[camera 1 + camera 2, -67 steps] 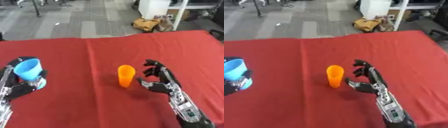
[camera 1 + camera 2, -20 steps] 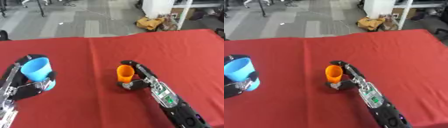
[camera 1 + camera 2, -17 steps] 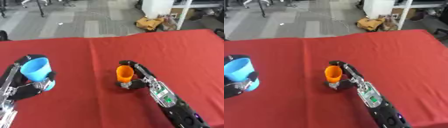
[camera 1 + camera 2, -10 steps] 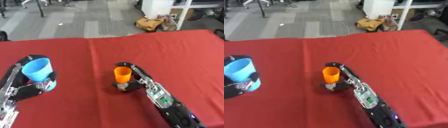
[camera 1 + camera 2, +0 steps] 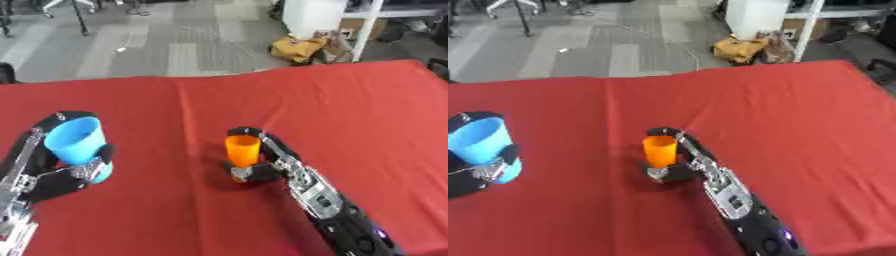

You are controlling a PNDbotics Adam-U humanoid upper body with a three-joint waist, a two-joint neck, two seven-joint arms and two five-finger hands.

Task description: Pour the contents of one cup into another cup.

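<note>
Red-covered counter [image 5: 350, 110] seen from the robot's head, with both arms in view. The orange cup [image 5: 242, 150] stands upright near the middle of the counter, within the right hand [image 5: 262, 162]. This hand's fingers curl round the cup from its right and far sides, and the thumb lies against its base, so the hand is closed on the cup. The right forearm runs from the cup down to the lower right edge of the picture.

The blue cup [image 5: 77, 142] is at the left side of the counter, well apart from the orange cup, upright and slightly tilted, its open mouth facing up. The left hand [image 5: 61, 172] grips it: dark fingers arch over the far rim, and another part of the hand wraps the lower wall on the cup's right. The blue cup is held well above the cloth; whether the orange cup rests on the cloth or is lifted just clear of it cannot be told, nor can any contents be made out.

The left eye view shows the whole left hand and its silver forearm reaching to the lower left corner. The right eye view cuts the left hand off at the picture's left edge, showing mainly the blue cup and the fingers next to it, but shows more of the counter to the right of the right arm.
</note>
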